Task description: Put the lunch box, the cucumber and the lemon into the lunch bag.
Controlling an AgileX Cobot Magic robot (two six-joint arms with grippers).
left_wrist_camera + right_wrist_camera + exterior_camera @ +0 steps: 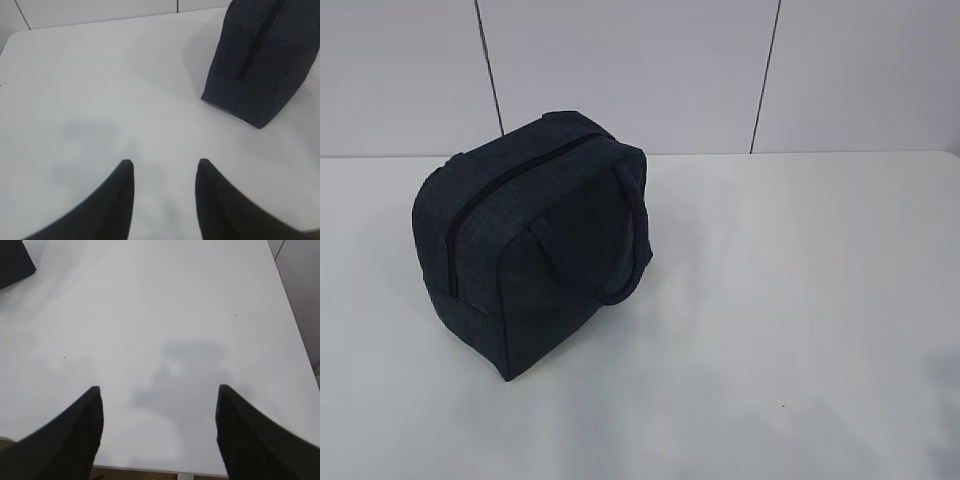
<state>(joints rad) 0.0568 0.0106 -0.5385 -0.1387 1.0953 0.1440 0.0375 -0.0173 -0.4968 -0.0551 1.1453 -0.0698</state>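
A boxy dark navy lunch bag (540,245) sat left of centre in the exterior view, on a plain white table (790,330), with a pale panelled wall (620,60) across the top of the frame. The bag's zipper (485,205) ran as a dark line over its upper left side and looked closed, and one looped handle (630,235) arched on the face turned to the right. The lunch box, the cucumber and the lemon appeared in none of the three views; whether they were already inside the bag or simply out of frame could not be told. No arm showed in the exterior view. In the left wrist view the left gripper (164,172) filled the bottom of the frame, its two dark fingers moderately apart with nothing between them, hovering over bare table; the bag's end stood in the upper right of that frame, well apart from the fingers. In the right wrist view the right gripper (158,400) sat at the bottom, its fingers spread wide and empty, with only a dark corner of the bag in the upper left. Judging from this, the step in hand was probably reaching the bag to open it. To do that well, one gripper should steady the fabric body while the other found the zipper pull, not visible here, and drew it smoothly along the track without dragging or tipping the bag.
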